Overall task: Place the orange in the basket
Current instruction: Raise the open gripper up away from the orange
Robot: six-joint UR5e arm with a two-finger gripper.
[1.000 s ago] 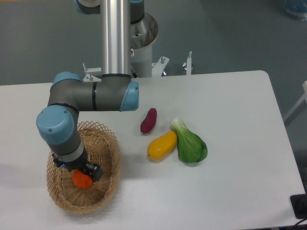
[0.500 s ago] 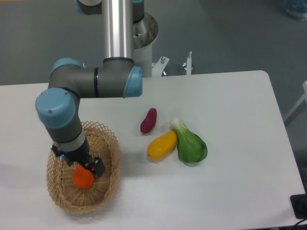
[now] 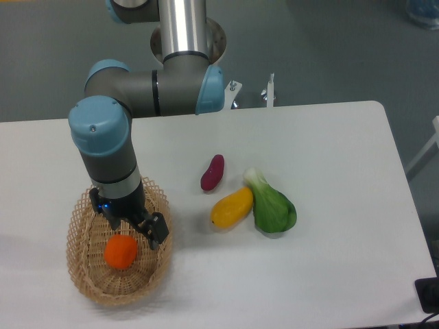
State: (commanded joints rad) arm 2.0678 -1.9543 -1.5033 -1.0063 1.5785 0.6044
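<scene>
The small round orange (image 3: 120, 251) lies on the floor of the oval wicker basket (image 3: 81, 284) at the front left of the table. My gripper (image 3: 152, 231) hangs above the basket's right side, up and to the right of the orange and apart from it. Its dark fingers (image 3: 159, 232) point down with nothing between them, so it stands open. The arm's wrist covers the far part of the basket.
To the right on the white table lie a purple sweet potato (image 3: 212, 172), an oblong yellow fruit (image 3: 232, 208) and a green leafy vegetable (image 3: 272, 205). The arm's base column (image 3: 182, 27) rises behind the table's far edge.
The gripper has let go of the orange and risen up and to the right. The orange stays on the basket floor.
</scene>
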